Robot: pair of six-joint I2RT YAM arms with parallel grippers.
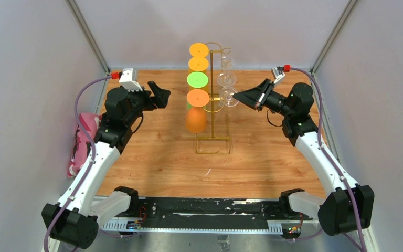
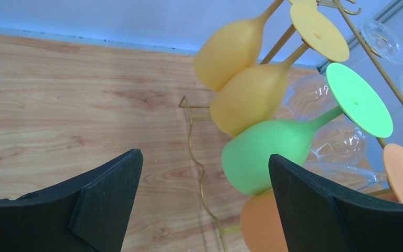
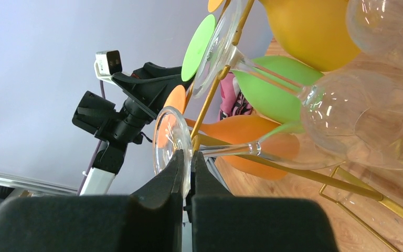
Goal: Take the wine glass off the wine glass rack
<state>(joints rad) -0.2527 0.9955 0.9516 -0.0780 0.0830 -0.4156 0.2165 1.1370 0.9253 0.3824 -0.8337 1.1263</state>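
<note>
Clear wine glass [image 3: 169, 137]: smooth, transparent, w/ round flat foot, thin stem and rounded bowl. It is the nearest of three clear glasses on the R side of the wine glass rack [image 1: 212, 137], and its stem crosses a gold arm. We see the right gripper [image 3: 188, 163] w/ black wedge-shaped fingers pinched on the foot's rim. The rack is thin gold wire w/ a rectangular base and central post, standing mid-table. Its L side carries matte opaque glasses: yellow [image 2: 252, 100], green [image 2: 273, 152] and orange [image 1: 195, 121], feet showing as flat discs from above. The left gripper [image 2: 202, 157] hangs beside these w/ jaws spread wide, holding nothing. Wood-grain table [image 1: 152, 152]; crumpled pink cloth [image 1: 81, 136] at its L edge.
</note>
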